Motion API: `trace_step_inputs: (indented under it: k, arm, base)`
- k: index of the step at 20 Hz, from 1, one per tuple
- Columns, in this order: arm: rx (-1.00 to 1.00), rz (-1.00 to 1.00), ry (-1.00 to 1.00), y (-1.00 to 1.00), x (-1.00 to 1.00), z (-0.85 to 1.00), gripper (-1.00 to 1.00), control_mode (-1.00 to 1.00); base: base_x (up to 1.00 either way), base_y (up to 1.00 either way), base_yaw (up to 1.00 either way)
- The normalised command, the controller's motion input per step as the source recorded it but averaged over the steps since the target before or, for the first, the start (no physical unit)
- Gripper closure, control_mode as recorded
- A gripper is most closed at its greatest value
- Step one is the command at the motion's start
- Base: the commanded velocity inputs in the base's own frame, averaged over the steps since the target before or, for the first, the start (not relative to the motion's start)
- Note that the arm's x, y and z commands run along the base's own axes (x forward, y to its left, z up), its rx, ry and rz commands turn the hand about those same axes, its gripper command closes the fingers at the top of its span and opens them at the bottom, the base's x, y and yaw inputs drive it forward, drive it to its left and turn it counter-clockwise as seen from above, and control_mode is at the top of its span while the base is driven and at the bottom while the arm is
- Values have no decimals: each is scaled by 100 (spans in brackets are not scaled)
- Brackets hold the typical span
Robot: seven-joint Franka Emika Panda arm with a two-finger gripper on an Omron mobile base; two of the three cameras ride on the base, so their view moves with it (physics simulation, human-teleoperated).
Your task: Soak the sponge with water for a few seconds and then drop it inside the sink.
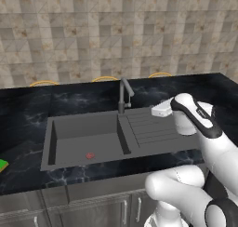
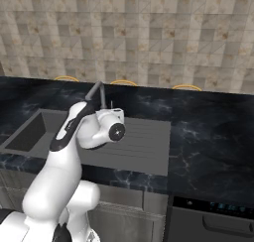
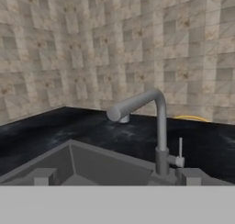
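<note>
A: Jaw state? What does the gripper (image 3: 117,177) hold?

B: Jaws spread wide, nothing between them. The gripper faces the tap (image 3: 158,126), probably to start the water; no stream runs.

A: Sponge location?

B: The sponge (image 1: 2,165) lies on the countertop (image 1: 28,110), left of the sink (image 1: 83,137), well apart from the gripper.

A: Arm pose?

B: Elbow raised, forearm roughly level above the drainboard (image 1: 148,128).

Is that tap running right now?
Off. No stream falls from the tap, and the sink looks dry.
</note>
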Motion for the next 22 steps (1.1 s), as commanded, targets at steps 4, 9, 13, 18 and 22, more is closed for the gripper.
trace_step_inputs:
  k: [4,9,13,18,22]
  arm:
    - [0,0,0,0,18,-17,-100,-100]
    - [0,0,0,0,30,-20,-100,-100]
    - [0,0,0,0,40,-2,-100,-100]
    - [0,0,0,0,31,0,-100,-100]
    - [0,0,0,0,24,-1,-100,-100]
  base:
    - [0,0,0]
    - [0,0,0]
    - [0,0,0]
    - [0,0,0]
    - [0,0,0]
